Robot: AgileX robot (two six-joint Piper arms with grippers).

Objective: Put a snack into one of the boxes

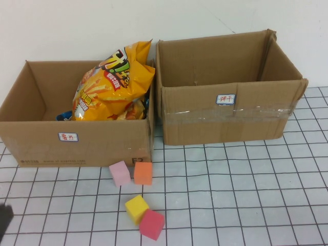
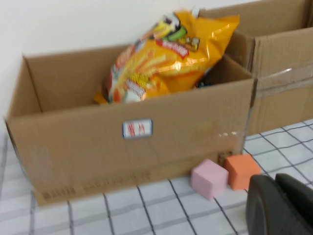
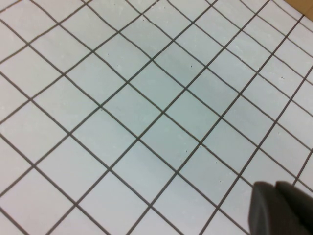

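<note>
One chip bag point(image 1: 114, 84) leans inside your left box point(image 1: 77, 148), apparently delivered; left gripper point(image 2: 279, 205) and right gripper point(image 3: 283, 208) are raised, grip states unclear.

Looking down from a raised spot on the robot's side at the white gridded tabletop point(image 1: 230, 195) and both brown cardboard boxes. Left wrist camera sitting well above the tabletop, facing the left brown cardboard box point(image 2: 98, 147), sharing it, the orange crinkled snack bag point(image 2: 161, 56) and the pink foam cube point(image 2: 209, 178) with the high view. Right wrist camera pointing down close at bare grid.
</note>
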